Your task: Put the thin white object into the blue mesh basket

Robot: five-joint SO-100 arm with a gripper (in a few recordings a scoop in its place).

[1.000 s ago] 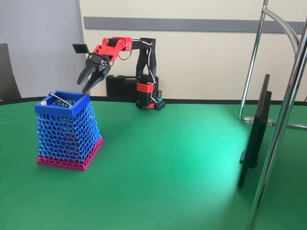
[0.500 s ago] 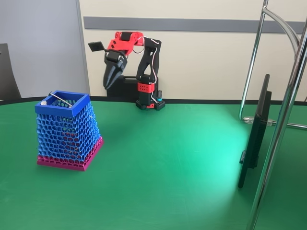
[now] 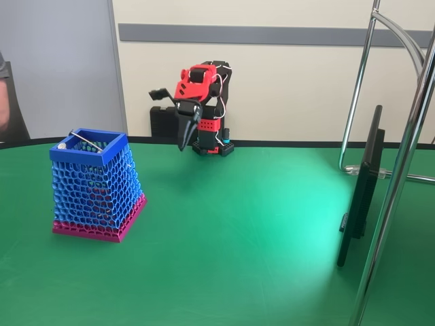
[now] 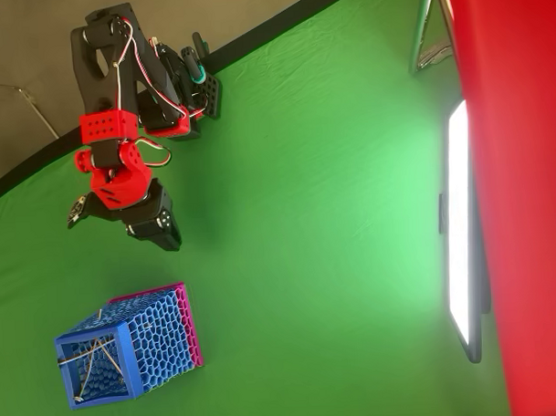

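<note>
The blue mesh basket (image 3: pixel 90 185) with its pink base band stands on the green table at the left, and at the lower left in the overhead view (image 4: pixel 137 345). Two thin pale lines cross in its mouth (image 4: pixel 93 353). I cannot tell which is the thin white object and which the grey rod. A slim pale stick (image 3: pixel 86 141) lies across the rim's corner, with a small round end (image 3: pixel 61 145) beside it. My red and black gripper (image 3: pixel 183 142) points down near the arm's base, well right of the basket, shut and holding nothing. It also appears in the overhead view (image 4: pixel 168 237).
A black screen (image 3: pixel 360 197) stands on edge at the right, lit white in the overhead view (image 4: pixel 461 229). Chrome stand tubes (image 3: pixel 401 170) rise beside it. A black case (image 3: pixel 163 122) sits behind the arm. Part of a person (image 3: pixel 3 95) is at the left edge.
The gripper has swung right from just above the basket back towards the arm's base. Its jaws went from open to shut, and it now points down.
</note>
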